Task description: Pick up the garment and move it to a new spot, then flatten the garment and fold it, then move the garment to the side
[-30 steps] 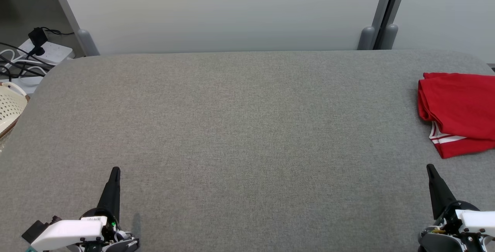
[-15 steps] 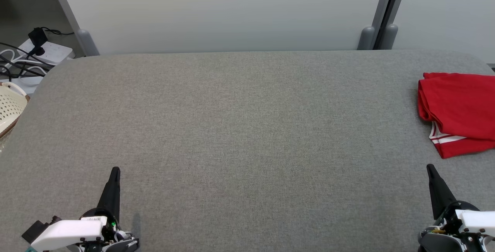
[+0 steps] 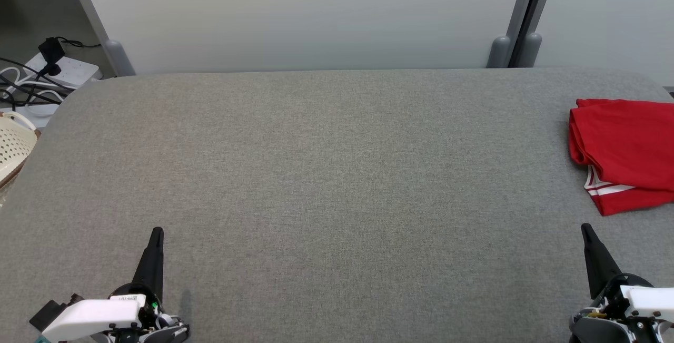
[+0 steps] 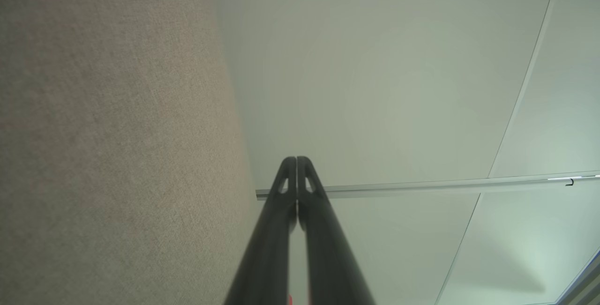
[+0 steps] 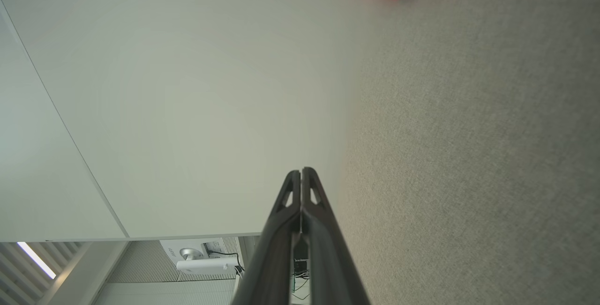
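nothing moved: we see red garment [image 3: 626,148] cut off at right, left gripper [image 3: 157,233] and right gripper [image 3: 585,228] closed, grey table [image 3: 337,174] between them.

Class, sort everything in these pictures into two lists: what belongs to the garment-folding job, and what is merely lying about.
Job: red garment, grey table, left gripper, right gripper.
Lying about: cream basket, white power strip, black cables.

Broad grey bench [image 3: 326,174] open across its middle, folded red garment [image 3: 626,153] occupying far right edge, white panel wall [image 3: 305,16] closing the back
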Tool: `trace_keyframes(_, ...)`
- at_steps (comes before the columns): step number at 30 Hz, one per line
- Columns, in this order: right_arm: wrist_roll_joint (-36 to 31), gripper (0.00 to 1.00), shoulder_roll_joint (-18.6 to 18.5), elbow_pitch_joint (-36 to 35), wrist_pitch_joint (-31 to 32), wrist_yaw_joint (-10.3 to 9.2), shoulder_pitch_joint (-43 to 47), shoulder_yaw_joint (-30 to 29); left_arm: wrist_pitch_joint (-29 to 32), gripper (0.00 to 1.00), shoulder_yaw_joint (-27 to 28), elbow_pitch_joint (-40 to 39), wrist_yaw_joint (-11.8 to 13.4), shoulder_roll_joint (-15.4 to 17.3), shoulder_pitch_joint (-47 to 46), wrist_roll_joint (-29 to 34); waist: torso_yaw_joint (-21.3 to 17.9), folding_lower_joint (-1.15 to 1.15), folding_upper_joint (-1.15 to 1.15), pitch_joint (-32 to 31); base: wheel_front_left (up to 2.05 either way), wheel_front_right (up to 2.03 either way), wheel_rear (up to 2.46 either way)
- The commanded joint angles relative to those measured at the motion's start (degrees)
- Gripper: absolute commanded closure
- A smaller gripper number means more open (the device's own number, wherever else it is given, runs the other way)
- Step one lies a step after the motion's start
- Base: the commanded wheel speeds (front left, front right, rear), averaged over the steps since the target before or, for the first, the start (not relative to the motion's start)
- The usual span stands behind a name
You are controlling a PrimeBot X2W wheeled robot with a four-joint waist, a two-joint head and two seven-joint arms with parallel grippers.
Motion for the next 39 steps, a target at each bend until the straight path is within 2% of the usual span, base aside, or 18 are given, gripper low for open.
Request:
trace_keyframes(1,-0.4,1.00,-0.6,-1.5,0.7,0.09,-2.3,1.0,0.3,1.00,1.9,-1.3,-0.4,0.6,-3.3,0.1,0.0,0.00,0.00,0.0,0.00,0.00,0.00)
trace_keyframes(39,-0.4,1.00,-0.5,-1.5,0.8,0.09,-2.3,0.9,0.4,1.00,2.0,-1.3,-0.4,0.5,-3.3,0.2,0.0,0.00,0.00,0.0,0.00,0.00,0.00)
